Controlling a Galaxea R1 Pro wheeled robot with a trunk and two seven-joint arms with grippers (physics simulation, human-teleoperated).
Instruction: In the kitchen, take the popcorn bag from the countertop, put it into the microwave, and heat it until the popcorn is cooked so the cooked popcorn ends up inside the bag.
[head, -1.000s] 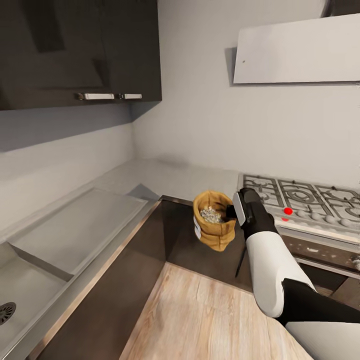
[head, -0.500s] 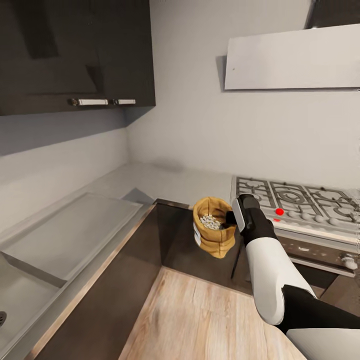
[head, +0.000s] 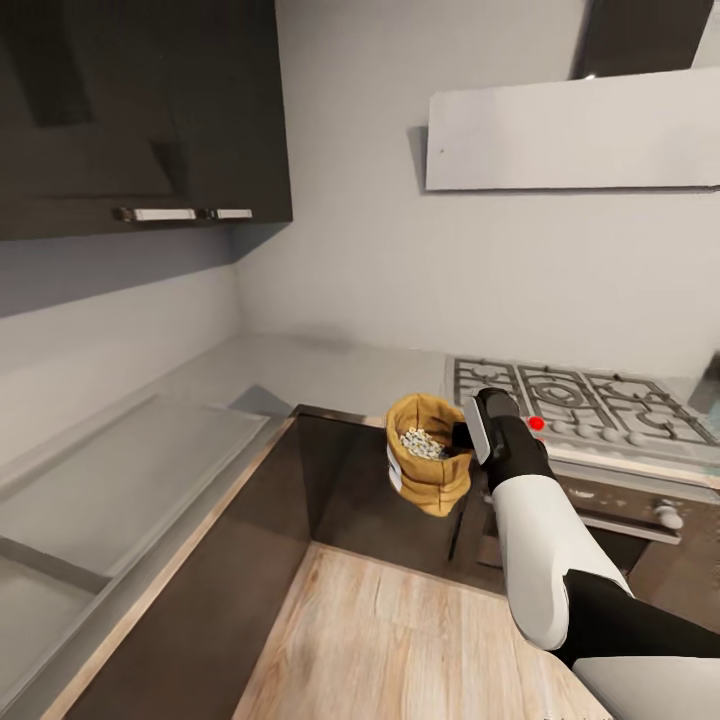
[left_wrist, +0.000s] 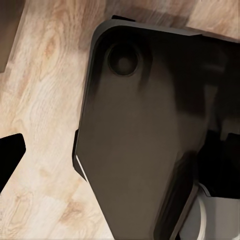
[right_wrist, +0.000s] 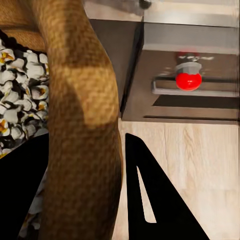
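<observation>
Your right gripper (head: 462, 436) is clamped on the rim of the popcorn bag (head: 428, 453), one finger (right_wrist: 155, 200) outside the burlap wall, the other inside it (right wrist view shows the wall (right_wrist: 82, 125) pinched between the two dark fingers). The bag hangs upright in the air, off any surface, just in front of the gas hob (head: 570, 395) and over the wood floor (head: 400, 640). The popcorn (head: 424, 443) sits heaped inside the bag, whitish with some yellow bits, also seen close up in the right wrist view (right_wrist: 20, 100).

The bag is level with the front edge of the countertop (head: 300, 360), which runs from the left of the hob around the corner. Dark cabinets (head: 250, 560) stand under that slab. The oven (head: 620, 520) sits below the hob, behind your right arm (head: 540, 560). A red dot (head: 536, 423) shows at the hob's front edge. The flat grey hood (head: 570, 135) hangs above the hob; dark wall cabinets (head: 140, 110) hang to the left of the hood.

Left gripper: one dark finger tip (left_wrist: 9, 155) shows over the floor beside the robot's dark base (left_wrist: 145, 135), and I cannot tell whether it's open or closed.
</observation>
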